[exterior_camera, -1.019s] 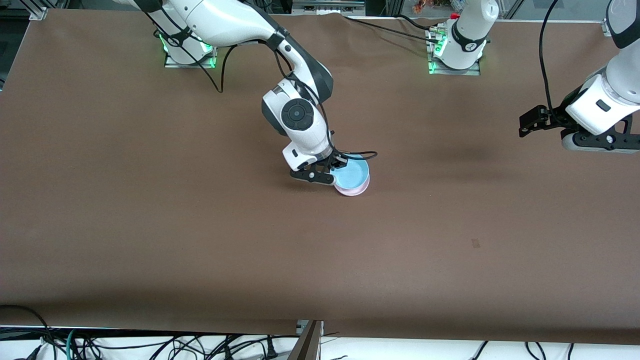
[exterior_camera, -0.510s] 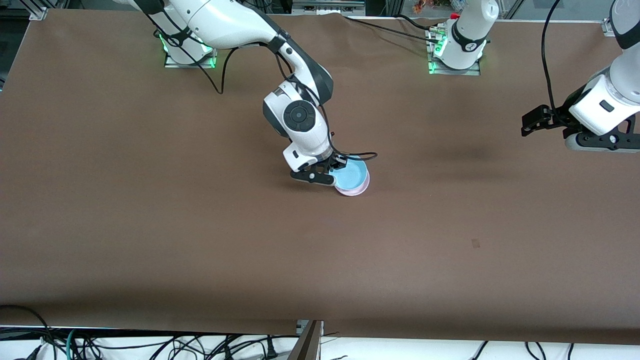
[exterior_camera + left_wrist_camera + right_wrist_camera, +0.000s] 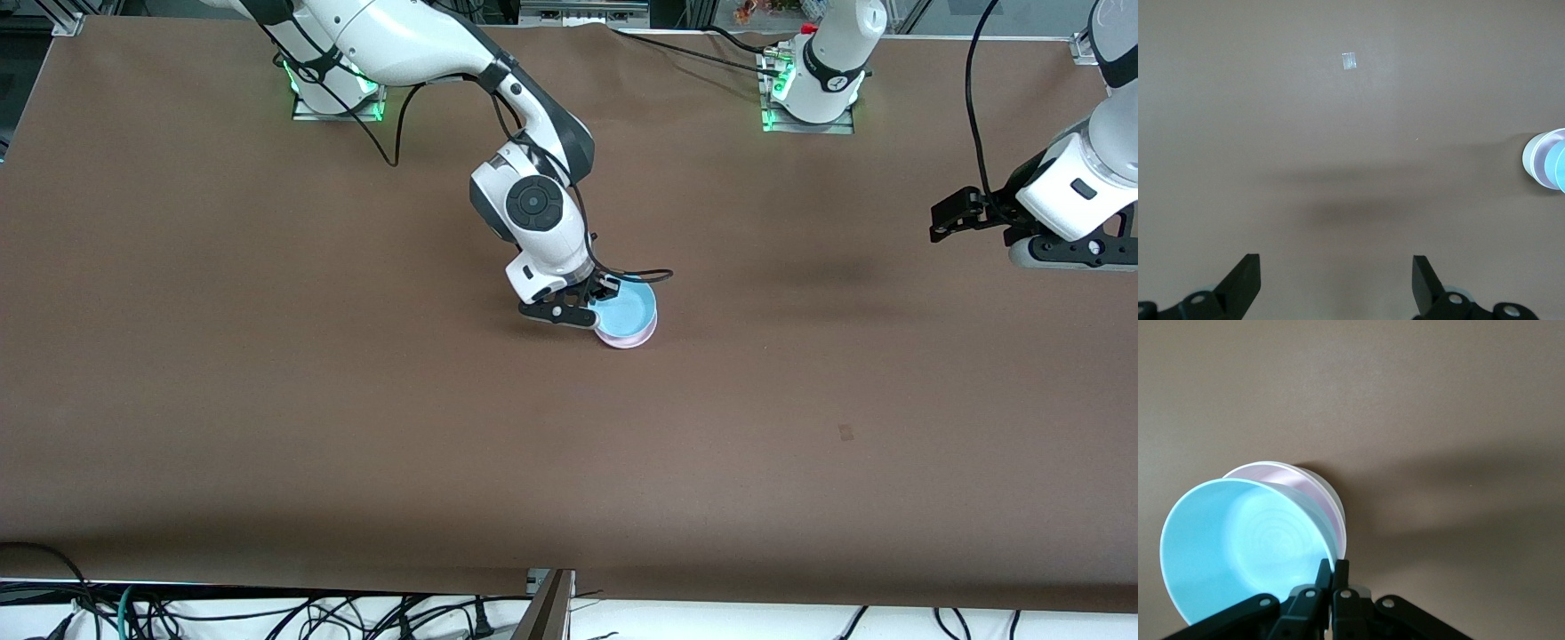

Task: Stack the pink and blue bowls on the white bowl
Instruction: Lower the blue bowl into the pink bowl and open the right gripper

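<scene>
The light blue bowl (image 3: 628,307) sits tilted in the pale pink bowl (image 3: 629,338) near the table's middle. My right gripper (image 3: 594,318) is shut on the blue bowl's rim at the side toward the right arm's end. In the right wrist view the fingers (image 3: 1333,570) pinch the blue bowl's (image 3: 1238,540) rim, the pink bowl (image 3: 1308,490) shows under it, and a white edge (image 3: 1335,501) shows around the pink bowl's outside. My left gripper (image 3: 1071,256) hangs open and empty over the left arm's end of the table. The stack also shows in the left wrist view (image 3: 1546,160).
A small piece of tape (image 3: 845,433) lies on the brown table cover, nearer to the front camera than the left gripper; it also shows in the left wrist view (image 3: 1350,61). A black cable (image 3: 645,276) loops beside the bowls.
The left arm has drifted slightly toward its end of the table. The right gripper and the blue bowl have hardly moved.
</scene>
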`<state>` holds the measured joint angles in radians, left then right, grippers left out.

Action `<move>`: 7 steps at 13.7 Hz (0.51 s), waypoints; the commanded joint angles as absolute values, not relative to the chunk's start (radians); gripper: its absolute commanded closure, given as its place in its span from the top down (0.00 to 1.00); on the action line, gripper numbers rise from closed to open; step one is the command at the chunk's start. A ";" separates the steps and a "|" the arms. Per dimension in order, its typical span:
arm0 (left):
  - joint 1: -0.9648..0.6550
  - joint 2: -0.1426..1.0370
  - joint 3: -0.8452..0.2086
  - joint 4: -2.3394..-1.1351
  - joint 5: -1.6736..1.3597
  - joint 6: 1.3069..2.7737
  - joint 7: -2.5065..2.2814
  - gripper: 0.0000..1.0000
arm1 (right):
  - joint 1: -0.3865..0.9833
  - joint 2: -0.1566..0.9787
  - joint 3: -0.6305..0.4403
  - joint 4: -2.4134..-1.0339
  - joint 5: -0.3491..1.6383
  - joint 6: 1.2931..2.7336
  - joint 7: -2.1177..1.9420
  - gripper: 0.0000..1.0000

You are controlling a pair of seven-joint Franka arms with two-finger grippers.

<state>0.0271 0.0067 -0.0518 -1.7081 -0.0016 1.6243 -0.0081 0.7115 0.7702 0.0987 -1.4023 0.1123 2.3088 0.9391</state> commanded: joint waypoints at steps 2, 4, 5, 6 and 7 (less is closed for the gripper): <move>0.049 -0.002 -0.054 -1.712 -0.006 1.611 0.000 1.00 | 0.721 0.778 0.095 -1.397 0.101 2.333 0.962 0.00; 0.055 -0.002 -0.052 -1.712 -0.006 1.611 0.005 1.00 | 0.721 0.779 0.097 -1.397 0.101 2.345 0.962 0.00; 0.058 -0.002 -0.054 -1.712 -0.006 1.611 0.008 1.00 | 0.722 0.782 0.097 -1.397 0.101 2.348 0.962 0.00; 0.060 -0.002 -0.052 -1.712 -0.006 1.611 0.009 1.00 | 0.721 0.788 0.097 -1.397 0.101 2.352 0.962 0.00; 0.060 -0.002 -0.052 -1.712 -0.006 1.611 0.009 1.00 | 0.722 0.792 0.097 -1.397 0.101 2.367 0.963 0.00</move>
<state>0.0530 0.0067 -0.0507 -1.7081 -0.0016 1.6219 -0.0083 0.7139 0.7807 0.0987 -1.4023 0.1123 2.3394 0.9407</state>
